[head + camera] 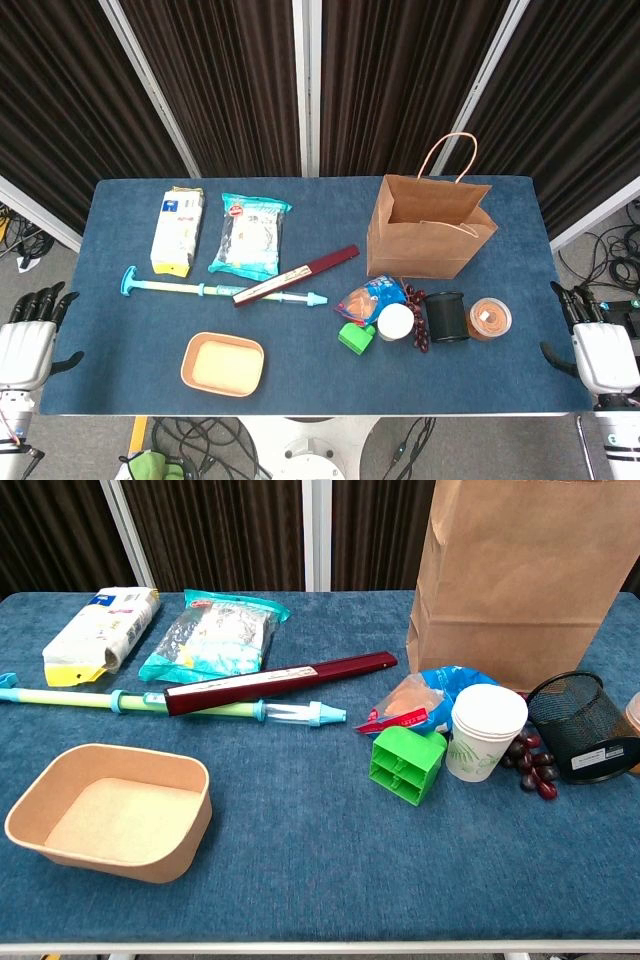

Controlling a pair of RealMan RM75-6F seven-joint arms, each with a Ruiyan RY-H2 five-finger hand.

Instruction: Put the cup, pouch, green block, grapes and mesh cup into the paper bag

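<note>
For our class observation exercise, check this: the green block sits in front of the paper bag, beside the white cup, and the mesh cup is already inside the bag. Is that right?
One detail is wrong. The mesh cup is not inside the paper bag; the chest view shows it lying on its side on the table in front of it. The green block does sit beside the white cup.

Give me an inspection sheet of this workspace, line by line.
Surface: blue table.
Job's things: paper bag upright, open; cup, pouch, green block, grapes, mesh cup clustered in front of it, none bagged.
Clutter: paper tray, syringe-like tool, maroon stick, two snack packs, orange-lidded container.
Hands: left hand, right hand beside the table, holding nothing.
Cables: on the floor.
Surroundings: dark curtains.
</note>
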